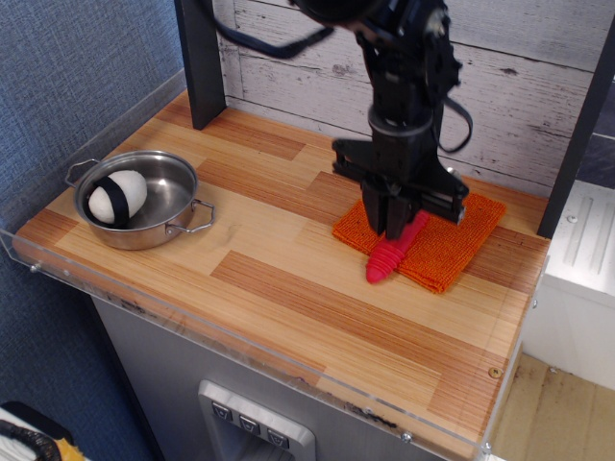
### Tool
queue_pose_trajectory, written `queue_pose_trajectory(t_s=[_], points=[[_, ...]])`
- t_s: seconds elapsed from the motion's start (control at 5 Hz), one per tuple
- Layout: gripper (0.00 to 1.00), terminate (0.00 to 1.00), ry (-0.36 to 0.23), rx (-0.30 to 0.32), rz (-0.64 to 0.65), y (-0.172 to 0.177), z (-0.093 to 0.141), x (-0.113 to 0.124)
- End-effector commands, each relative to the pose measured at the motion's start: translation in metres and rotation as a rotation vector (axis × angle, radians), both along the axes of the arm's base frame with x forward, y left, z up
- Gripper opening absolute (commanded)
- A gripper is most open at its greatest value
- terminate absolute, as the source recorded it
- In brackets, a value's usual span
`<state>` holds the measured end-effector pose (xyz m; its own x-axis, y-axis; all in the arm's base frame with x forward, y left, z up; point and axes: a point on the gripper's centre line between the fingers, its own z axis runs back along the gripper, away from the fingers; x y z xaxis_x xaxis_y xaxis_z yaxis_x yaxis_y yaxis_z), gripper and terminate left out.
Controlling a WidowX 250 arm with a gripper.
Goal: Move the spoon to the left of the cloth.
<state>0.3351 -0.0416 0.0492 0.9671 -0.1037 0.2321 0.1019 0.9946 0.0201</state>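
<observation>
The spoon's red-pink ribbed handle (386,257) lies slanted on the front left corner of the orange cloth (454,240), its end sticking out over the wooden table. The silver bowl stands at the left of the table. My gripper (393,228) points straight down over the upper part of the handle, and its fingers are closed together above it. The cloth lies flat at the back right of the table.
A steel pan (171,206) with two handles stands at the left and holds a white ball with a black stripe (116,196). A dark post (202,62) stands at the back left. A clear plastic rim (58,274) runs along the table's edges.
</observation>
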Motion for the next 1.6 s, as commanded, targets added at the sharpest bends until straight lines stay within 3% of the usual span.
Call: queue_pose_trajectory(t_s=[0.0,0.2,0.4,1.0,1.4], points=[[0.00,0.00,-0.115,-0.023,0.074,0.022,0.034,-0.006],[0.00,0.00,-0.087,-0.025,0.080,0.024,0.033,-0.006],[1.00,0.00,-0.053,-0.012,0.068,0.026,0.033,-0.005],[1.00,0.00,0.090,0.002,-0.008,0.007,-0.008,0.019],[1.00,0.00,0.111,0.008,-0.021,0.002,-0.016,0.023]])
